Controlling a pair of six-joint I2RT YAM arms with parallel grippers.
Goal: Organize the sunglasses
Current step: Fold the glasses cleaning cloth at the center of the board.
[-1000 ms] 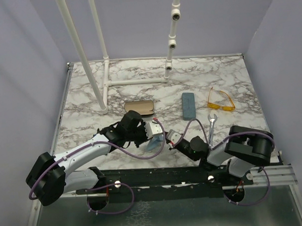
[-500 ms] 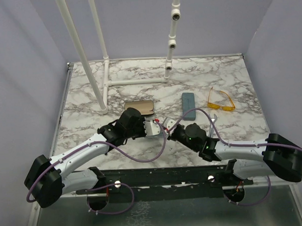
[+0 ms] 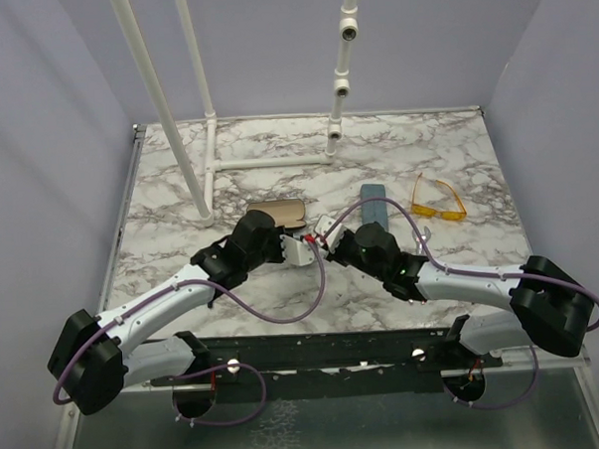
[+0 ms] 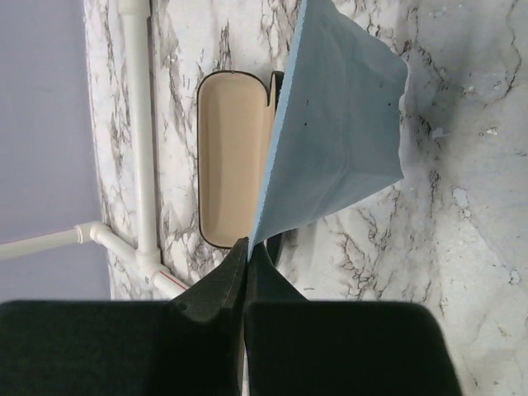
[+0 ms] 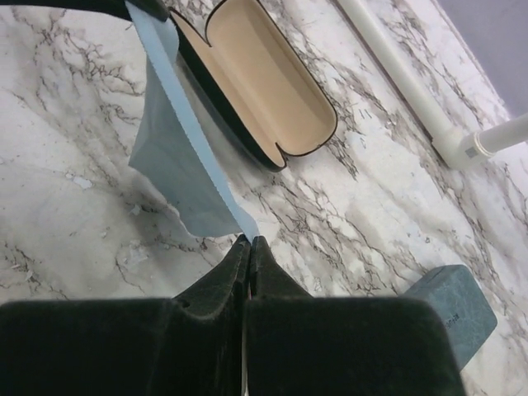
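Centre frame, left gripper (image 4: 246, 247) and right gripper (image 5: 248, 244) each clamp a blue cloth (image 4: 334, 124), seemingly off the table (image 3: 455, 148), beside an open case (image 4: 233, 157); yellow sunglasses (image 3: 438, 202) lie upper right.

White marble table (image 3: 455, 148), veined in grey. Pale blue cloth (image 4: 330, 140). Open case (image 5: 264, 91), black outside, beige inside. Blue-grey oblong block (image 3: 374, 196). Translucent yellow-orange glasses (image 3: 437, 203). White pipes (image 3: 165, 111), lavender walls (image 3: 38, 146), white-and-black arms (image 3: 154, 308) with purple cables (image 3: 284, 319).
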